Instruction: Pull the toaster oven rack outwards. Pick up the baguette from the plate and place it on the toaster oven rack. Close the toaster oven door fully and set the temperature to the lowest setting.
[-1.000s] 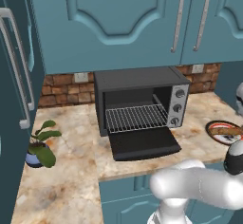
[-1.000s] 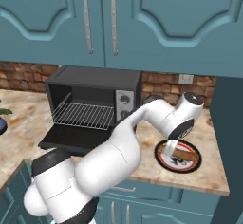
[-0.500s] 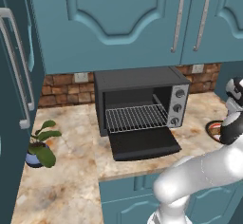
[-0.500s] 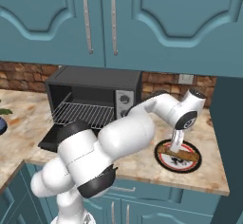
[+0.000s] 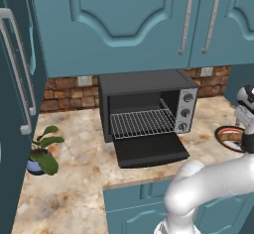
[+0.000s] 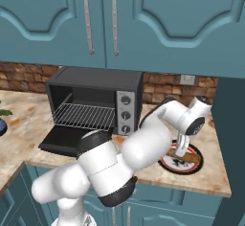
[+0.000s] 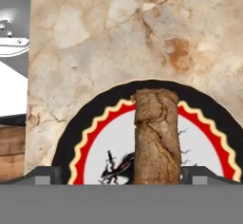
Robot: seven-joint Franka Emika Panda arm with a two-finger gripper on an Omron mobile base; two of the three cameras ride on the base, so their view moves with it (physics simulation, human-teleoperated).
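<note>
The dark toaster oven point(image 5: 146, 104) stands on the counter with its door point(image 5: 149, 149) folded down flat and the silver rack point(image 5: 141, 123) lying in the open cavity. Seen from the right, the oven point(image 6: 95, 98) has the plate point(image 6: 165, 163) just to its right. The tan baguette point(image 7: 156, 137) lies across the plate point(image 7: 90, 140). My gripper point(image 7: 123, 175) hangs open right above it, one fingertip on each side of the bread and nothing gripped. The gripper point(image 6: 181, 148) points straight down over the plate.
A potted plant point(image 5: 42, 151) sits at the counter's left, beside a tall unit with long handles point(image 5: 17, 69). Blue wall cabinets point(image 6: 100, 24) hang above the oven. A blue side panel point(image 6: 229, 148) closes off the counter just right of the plate.
The arm's lower links have swung to a new pose while the hand stayed over the plate and dropped slightly. The jaws remain open; the oven and the baguette have not moved.
</note>
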